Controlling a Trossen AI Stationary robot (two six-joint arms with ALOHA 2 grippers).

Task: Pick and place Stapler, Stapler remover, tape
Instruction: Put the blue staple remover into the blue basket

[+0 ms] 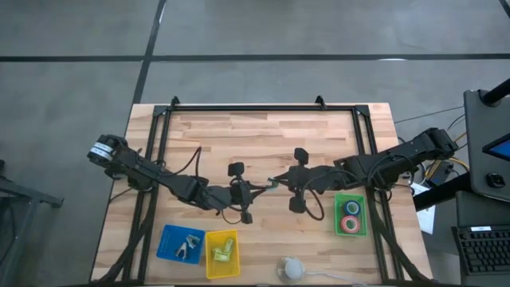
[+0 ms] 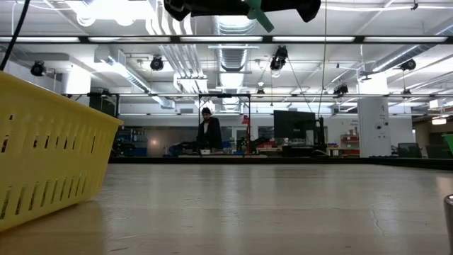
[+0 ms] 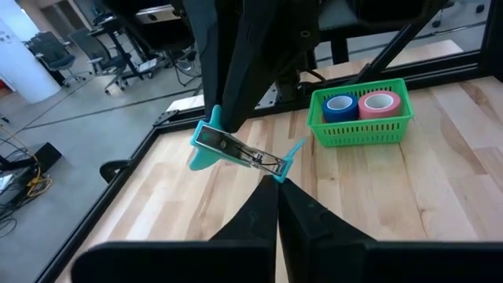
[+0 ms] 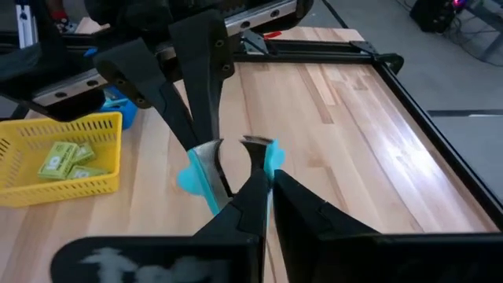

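The wooden surface [image 1: 263, 135] carries both arms, which meet above its middle. The left gripper [image 1: 256, 189] and the right gripper [image 1: 280, 182] face each other there, fingertips nearly touching, raised clear of the boards. Between them hangs a teal staple remover: in the left wrist view the left gripper's fingers [image 3: 263, 206] are closed on its thin end, while the other arm's fingers clamp its thicker end; the right wrist view shows the right gripper's fingers [image 4: 253, 194] pinched tight on the same staple remover.

Just beside the right gripper, toward the surface's near edge, stands a green basket [image 1: 349, 231] holding the tape [image 1: 351, 217], one blue roll and one pinkish-red roll side by side. Near the left gripper, also toward the near edge, sit a yellow basket [image 1: 222, 253] with small yellow-green packets and, touching it, a blue tray [image 1: 181, 244] with a metal piece that is too small to identify. A white rounded object [image 1: 292, 269] lies at the near edge, between the baskets.
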